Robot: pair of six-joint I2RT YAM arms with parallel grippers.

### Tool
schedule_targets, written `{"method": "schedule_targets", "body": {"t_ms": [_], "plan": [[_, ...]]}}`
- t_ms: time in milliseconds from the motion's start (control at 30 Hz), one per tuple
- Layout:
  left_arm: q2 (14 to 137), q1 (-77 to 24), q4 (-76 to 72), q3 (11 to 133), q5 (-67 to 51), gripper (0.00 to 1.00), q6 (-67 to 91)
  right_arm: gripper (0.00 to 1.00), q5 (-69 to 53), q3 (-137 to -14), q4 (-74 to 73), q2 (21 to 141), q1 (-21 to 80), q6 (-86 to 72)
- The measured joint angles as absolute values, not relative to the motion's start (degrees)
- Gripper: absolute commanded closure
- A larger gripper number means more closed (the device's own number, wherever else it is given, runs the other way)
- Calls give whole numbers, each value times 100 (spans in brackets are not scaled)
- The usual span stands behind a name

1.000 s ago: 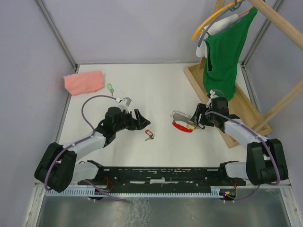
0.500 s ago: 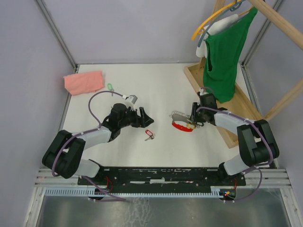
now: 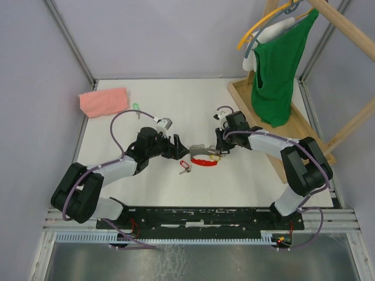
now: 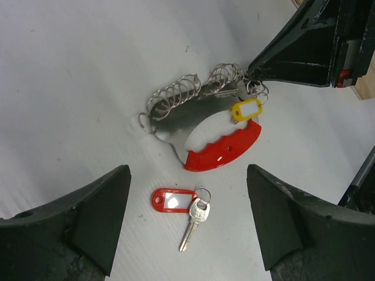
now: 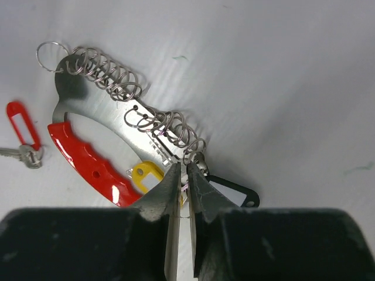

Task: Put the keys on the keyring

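**Keyring dragged left, held by a thin pinch**

Since a second ago the right arm has swung left and taken the keyring with it, so the strip now lies mid-surface just right of the loose red-tagged key. The left arm has barely moved.

The right pincer (image 5: 183,175) is nearly shut, with only a sliver between its fingers. It nips the keyring (image 5: 111,126) at the right end, among the last loops (image 5: 176,132) beside the black tag (image 5: 231,193) and the yellow tag (image 5: 146,175). I cannot tell whether the fingers have the strip itself or only a wire loop. If only a loop, the strip could swivel or slip free once a key is pushed against it.

The left pincer (image 4: 187,181) hangs wide open and empty over the red-tagged key (image 4: 179,205), which lies flat on the surface (image 3: 176,99) just near of the red band (image 4: 225,146). A flat key gives the fingers little to catch, so it may skid away instead of lifting.

Both pincers are close together, and a careless descent could knock them into each other or shove the keyring.

A green-tagged key (image 3: 136,107) lies well apart, far left. No blue-tagged keys are in view.
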State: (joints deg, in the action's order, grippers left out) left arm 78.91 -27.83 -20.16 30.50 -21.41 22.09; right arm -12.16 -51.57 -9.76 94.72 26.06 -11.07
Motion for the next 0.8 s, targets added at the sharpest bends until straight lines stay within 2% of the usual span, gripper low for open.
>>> {"method": "schedule_targets", "body": {"t_ms": [167,333,600,800], "plan": [[7867,-2786,-1935,3055,-2283,14,1927,89,-1588,-5732,-1337,9806,2980,-589],[8090,-2788,-1811,3251,-2316,14,1719,86,-1068,-5835,-1645,9856,3131,-467],[8792,-2788,-1540,3933,-2311,15,1577,76,-49,-5752,-2021,9677,3118,-676],[9349,-2788,-1356,4348,-2279,21,1485,62,-51,-5662,-2040,9439,3258,-985]]}}
